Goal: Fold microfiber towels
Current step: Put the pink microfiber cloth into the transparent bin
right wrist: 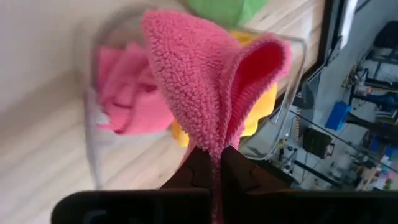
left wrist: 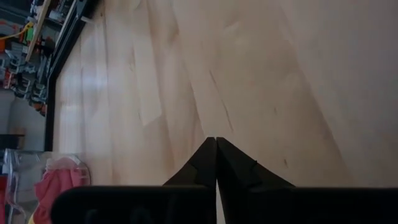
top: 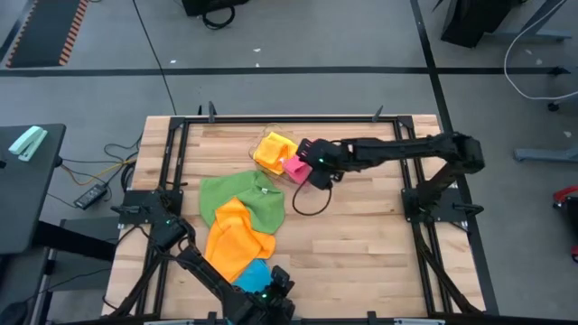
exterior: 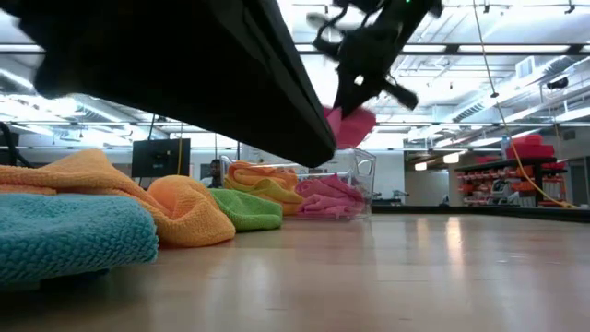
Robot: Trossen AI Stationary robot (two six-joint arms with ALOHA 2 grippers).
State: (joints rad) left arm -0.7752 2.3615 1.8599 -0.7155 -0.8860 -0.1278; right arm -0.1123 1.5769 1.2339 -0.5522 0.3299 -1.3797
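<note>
My right gripper (top: pixel 304 168) hangs over the clear plastic tray (top: pixel 262 137) at the table's far middle, shut on a pink towel (right wrist: pixel 205 68). The tray holds another pink towel (exterior: pixel 324 197) and a yellow towel (top: pixel 274 149). In front of it, a green towel (top: pixel 239 197), an orange towel (top: pixel 237 236) and a blue towel (top: pixel 253 273) lie crumpled on the wood, in a row toward the near edge. My left gripper (left wrist: pixel 216 144) is shut and empty beside the blue towel, over bare table at the near edge. My right gripper pinches a bunched fold of the pink towel (right wrist: pixel 215 147) between its two fingers, in more than one layer. The fingers slant down from the table's right side. The towel (exterior: pixel 351 125) is lifted clear of the tray and bulges out past the fingertips.
Bare wood spans the table's right half (top: pixel 361 235) and the near middle. A black cable loop (top: pixel 307 200) hangs from my right arm's wrist. The black frame rail (top: pixel 289 118) runs along the table's edges.
</note>
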